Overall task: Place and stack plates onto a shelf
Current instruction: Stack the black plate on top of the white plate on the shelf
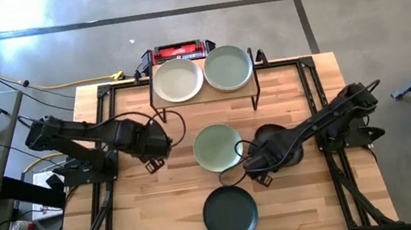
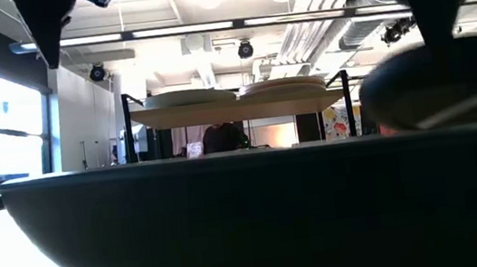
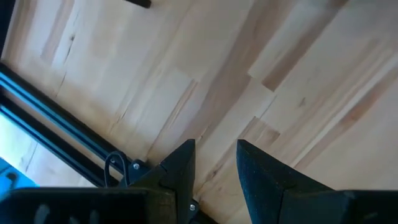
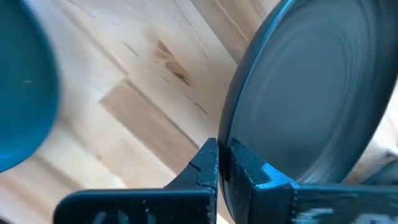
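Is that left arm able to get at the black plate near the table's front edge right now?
Probably yes. The left arm's fingers hang open over bare table, with only wood between them and the black plate. The right arm's fingers clamp another dark plate's rim, off that path.

I see two plates on the shelf point(image 1: 205, 99). Two more sit on the table point(image 1: 147, 213). There are two robot arms.

Matte green plate point(image 1: 217, 147); smooth light-wood table point(image 1: 155, 212) (visible grain); shelf point(image 1: 204, 97) legs look like black metal.
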